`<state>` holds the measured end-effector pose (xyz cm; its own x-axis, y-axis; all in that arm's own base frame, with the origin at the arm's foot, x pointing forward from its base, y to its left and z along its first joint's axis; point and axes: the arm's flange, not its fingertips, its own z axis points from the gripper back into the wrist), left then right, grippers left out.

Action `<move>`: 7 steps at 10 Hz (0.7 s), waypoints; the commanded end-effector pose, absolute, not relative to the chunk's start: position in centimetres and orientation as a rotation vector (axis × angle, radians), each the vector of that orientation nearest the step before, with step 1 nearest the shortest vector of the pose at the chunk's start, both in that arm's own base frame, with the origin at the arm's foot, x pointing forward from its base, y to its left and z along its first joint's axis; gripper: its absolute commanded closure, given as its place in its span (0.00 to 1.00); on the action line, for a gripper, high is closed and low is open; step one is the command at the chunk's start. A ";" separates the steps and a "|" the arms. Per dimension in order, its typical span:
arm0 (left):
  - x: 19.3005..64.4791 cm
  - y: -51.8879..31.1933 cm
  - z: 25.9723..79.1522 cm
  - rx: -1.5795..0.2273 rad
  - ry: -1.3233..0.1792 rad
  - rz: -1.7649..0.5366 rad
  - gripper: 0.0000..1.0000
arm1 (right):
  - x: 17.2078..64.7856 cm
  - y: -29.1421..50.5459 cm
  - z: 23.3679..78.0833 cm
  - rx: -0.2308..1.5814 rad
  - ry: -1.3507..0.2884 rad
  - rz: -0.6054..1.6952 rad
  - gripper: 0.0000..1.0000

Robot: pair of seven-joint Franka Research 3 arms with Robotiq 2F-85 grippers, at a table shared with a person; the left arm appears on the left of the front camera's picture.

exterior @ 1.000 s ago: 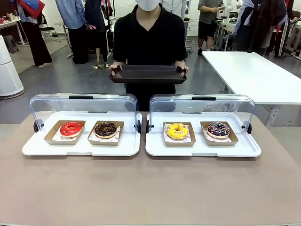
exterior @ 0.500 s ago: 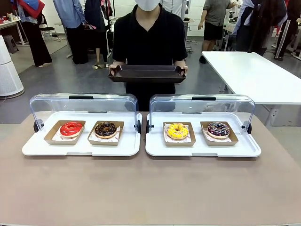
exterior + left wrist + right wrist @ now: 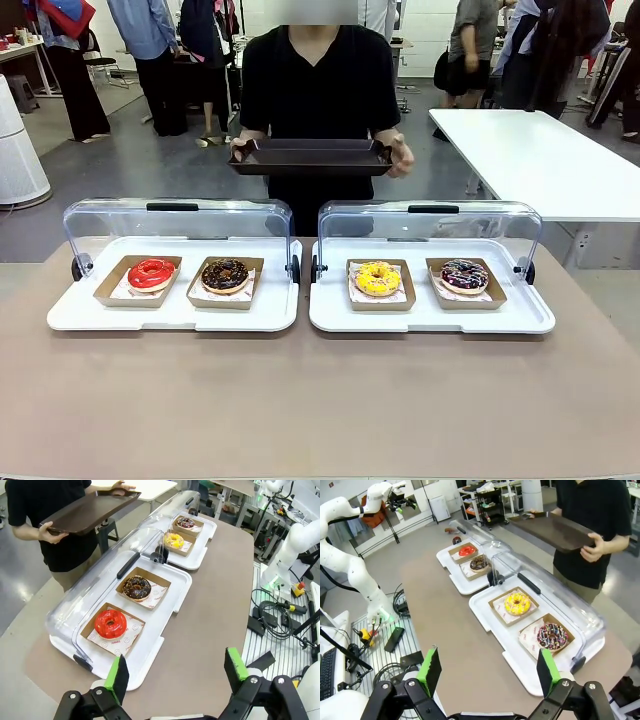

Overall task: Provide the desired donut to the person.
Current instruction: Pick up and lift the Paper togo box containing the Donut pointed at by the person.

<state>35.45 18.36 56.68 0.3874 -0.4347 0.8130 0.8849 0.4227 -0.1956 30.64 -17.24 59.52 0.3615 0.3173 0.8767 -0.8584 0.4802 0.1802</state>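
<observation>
Four donuts sit in paper boxes on two white serving trays: a red donut (image 3: 152, 272) and a chocolate donut (image 3: 225, 274) on the left one, a yellow donut (image 3: 378, 277) and a purple sprinkled donut (image 3: 464, 274) on the right one. Which one is the desired donut I cannot tell. The person (image 3: 318, 80) stands across the table holding a brown tray (image 3: 310, 157). My left gripper (image 3: 176, 669) hovers open near the table's end, with the red donut (image 3: 110, 623) closest. My right gripper (image 3: 488, 670) hovers open at the other end, nearest the purple donut (image 3: 552, 635).
Each white serving tray (image 3: 170, 315) (image 3: 430, 318) has a clear lid (image 3: 175, 218) (image 3: 430, 220) swung up at its far side. The brown tabletop in front of the trays is bare. A white table (image 3: 540, 160) stands behind on the right, and other people walk in the background.
The person's hand on the picture's right has slipped off the brown tray's rim to its corner. People behind have walked on. The donuts have not moved.
</observation>
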 end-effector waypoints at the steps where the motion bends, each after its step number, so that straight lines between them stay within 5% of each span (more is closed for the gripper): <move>1: 35.4 18.4 56.7 -0.708 -0.769 -0.930 0.00 | 30.6 -17.5 59.5 0.735 -0.900 0.849 0.00; 7: 35.4 18.4 56.7 -0.708 -0.769 -0.930 0.00 | 30.6 -17.5 59.5 0.735 -0.900 0.849 0.00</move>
